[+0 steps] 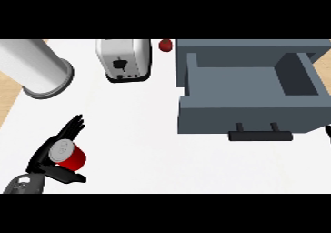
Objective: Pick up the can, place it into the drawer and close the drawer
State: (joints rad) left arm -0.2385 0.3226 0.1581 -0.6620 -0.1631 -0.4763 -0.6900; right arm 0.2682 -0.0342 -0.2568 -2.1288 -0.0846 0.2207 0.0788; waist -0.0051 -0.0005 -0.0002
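Left hand (51,157) open around the red can (66,154), near the counter's (141,145) front-left corner.

Fingers lie along the can's far-left side and the thumb crosses below it, but the hand has not yet closed on the can. The can looks stiff, light and smooth, likely slippery; the mid-height wall, clear of the silver lid, seems the safest hold. The grey drawer (252,111) stands open, well apart to the right. Only a dark sliver shows at the right edge, so I cannot tell the right hand's state.
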